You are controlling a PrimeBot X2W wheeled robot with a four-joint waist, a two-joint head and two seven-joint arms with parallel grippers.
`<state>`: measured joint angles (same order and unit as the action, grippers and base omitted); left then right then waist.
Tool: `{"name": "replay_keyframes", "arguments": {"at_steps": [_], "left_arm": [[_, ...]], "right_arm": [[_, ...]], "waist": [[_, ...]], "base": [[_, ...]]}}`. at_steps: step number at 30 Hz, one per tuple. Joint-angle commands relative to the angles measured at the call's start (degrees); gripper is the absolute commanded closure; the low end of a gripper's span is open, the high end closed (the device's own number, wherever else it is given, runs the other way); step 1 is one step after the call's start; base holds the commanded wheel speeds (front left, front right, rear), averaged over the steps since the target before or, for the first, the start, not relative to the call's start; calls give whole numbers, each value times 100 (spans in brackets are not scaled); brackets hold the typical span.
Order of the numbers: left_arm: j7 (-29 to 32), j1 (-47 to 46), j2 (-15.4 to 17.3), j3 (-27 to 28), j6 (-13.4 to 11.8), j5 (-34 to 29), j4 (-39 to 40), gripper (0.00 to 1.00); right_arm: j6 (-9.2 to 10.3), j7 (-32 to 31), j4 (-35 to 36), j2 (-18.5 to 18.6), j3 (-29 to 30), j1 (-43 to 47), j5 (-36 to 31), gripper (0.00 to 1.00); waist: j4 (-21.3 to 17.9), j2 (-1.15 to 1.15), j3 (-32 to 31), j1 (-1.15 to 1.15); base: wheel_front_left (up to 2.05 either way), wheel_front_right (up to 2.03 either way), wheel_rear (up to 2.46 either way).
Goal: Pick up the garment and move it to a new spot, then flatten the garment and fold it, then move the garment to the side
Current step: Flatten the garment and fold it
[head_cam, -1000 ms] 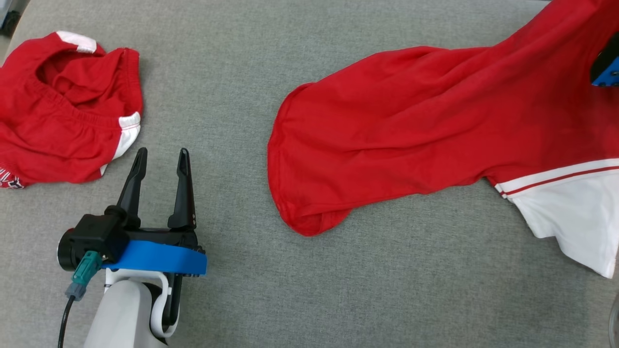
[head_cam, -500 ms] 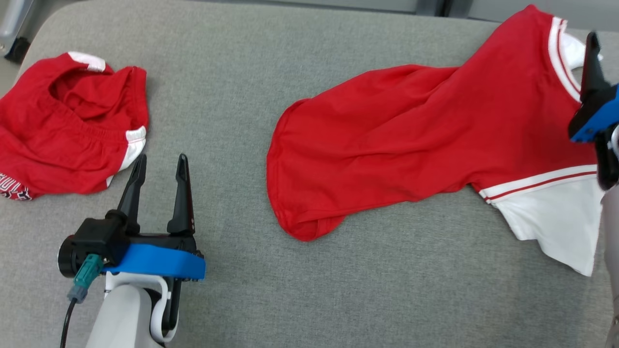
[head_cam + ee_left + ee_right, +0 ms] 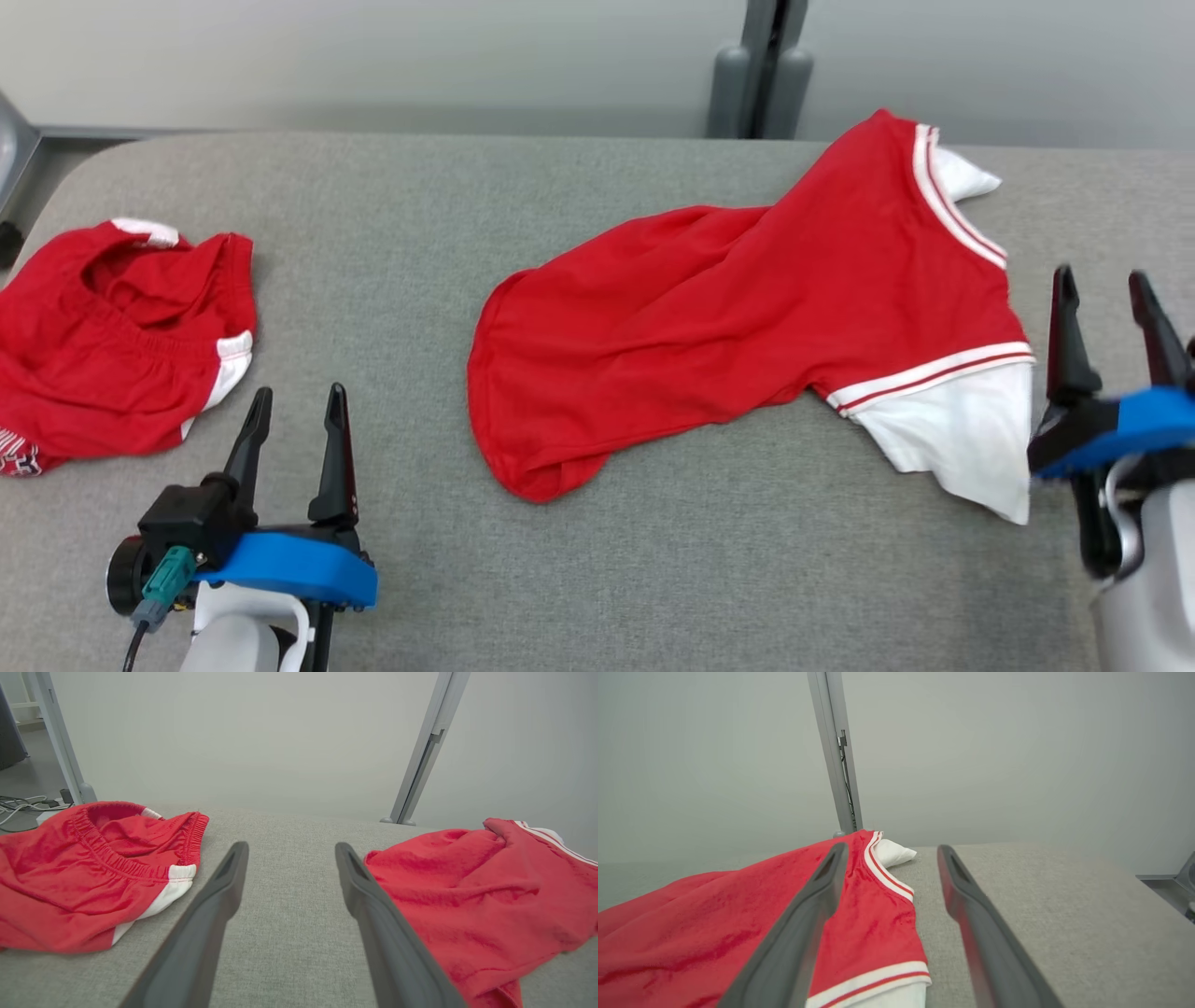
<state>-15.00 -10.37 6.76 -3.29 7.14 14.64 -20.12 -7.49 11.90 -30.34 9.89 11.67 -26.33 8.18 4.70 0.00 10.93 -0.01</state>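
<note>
The garment [image 3: 728,317], a red shirt with white striped sleeves, lies loosely spread and wrinkled on the grey table [image 3: 420,233], centre to right. My right gripper [image 3: 1100,275] stands open just right of its near white sleeve [image 3: 962,439], holding nothing. In the right wrist view the shirt [image 3: 714,924] lies to the left, behind the left finger of that gripper [image 3: 892,846]. My left gripper [image 3: 299,392] is open at the lower left, over bare table. In the left wrist view that gripper [image 3: 290,845] has the shirt's hem [image 3: 467,905] to its right.
Crumpled red shorts [image 3: 103,345] with white trim lie at the table's left edge, also to the left in the left wrist view [image 3: 84,872]. A grey post [image 3: 761,65] stands behind the table's far edge. Bare grey surface lies between shorts and shirt.
My right gripper has opened, let go of the shirt near its collar and drawn back to beside the sleeve. The head camera has tilted up, shifting the whole picture. Left gripper unchanged.
</note>
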Motion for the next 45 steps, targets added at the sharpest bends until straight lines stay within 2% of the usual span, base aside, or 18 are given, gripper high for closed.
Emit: {"name": "replay_keyframes", "arguments": {"at_steps": [1, 7, 12, 25, 45], "left_arm": [[-26, 62, 30, 7, 41, 21, -26, 0], [-20, 190, 97, -10, 23, 37, -185, 0], [-13, 284, 141, -24, 14, 75, -276, 0], [14, 398, 114, -175, 3, 126, -367, 0], [181, 394, 136, -361, -46, 203, -343, 0]], "right_arm": [[-1, 6, 162, -84, 27, 226, -10, 0], [-1, -229, 1406, -447, -55, 1364, -203, 0], [0, -397, 2061, -594, -236, 2017, -220, 0], [-1, -618, 2497, -698, -419, 2696, -109, 0], [-1, -675, 2450, -703, -482, 2688, 13, 0]], "waist": [[-141, 0, -158, 1], [-270, 0, -408, 1], [-333, 0, -600, 1], [-339, 0, -930, 1], [-391, 0, -938, 1]], "base": [[0, 0, 0], [0, 0, 0], [0, 0, 0], [0, 0, 0], [0, 0, 0]]}}
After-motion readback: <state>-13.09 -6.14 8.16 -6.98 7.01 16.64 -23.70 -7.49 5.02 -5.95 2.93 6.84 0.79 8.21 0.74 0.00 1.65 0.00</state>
